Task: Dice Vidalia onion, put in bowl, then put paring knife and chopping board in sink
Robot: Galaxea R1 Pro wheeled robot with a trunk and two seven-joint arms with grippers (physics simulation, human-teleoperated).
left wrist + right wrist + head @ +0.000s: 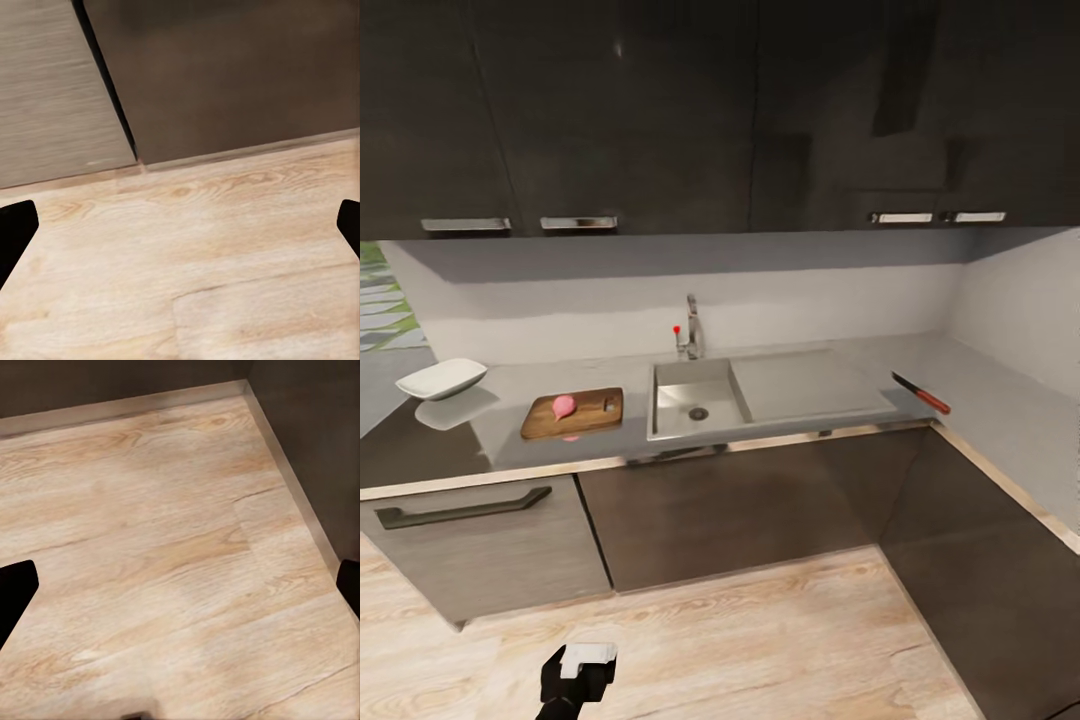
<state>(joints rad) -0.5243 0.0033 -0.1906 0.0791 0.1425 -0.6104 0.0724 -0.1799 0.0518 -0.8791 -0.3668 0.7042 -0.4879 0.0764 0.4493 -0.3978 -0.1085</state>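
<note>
Two black fingertips show at the edges of each wrist view, spread wide apart over pale wooden floor (225, 255) with nothing between them: the left gripper (180, 225) faces the foot of the grey lower cabinets (225, 67), the right gripper (184, 585) a floor corner beside dark panels. In the head view a black and white part of the left arm (580, 672) hangs low above the floor. On the glossy grey countertop (500, 385) the small pinkish-red Vidalia onion (564, 404) lies on the rectangular dark brown wooden chopping board (585, 415), just left of the grey steel sink (690, 398). The shallow white bowl (442, 378) stands further left, near the counter's end. The slim paring knife (921, 393), dark-bladed with a red handle part, lies well apart on the right, beyond the drainboard wing.
</note>
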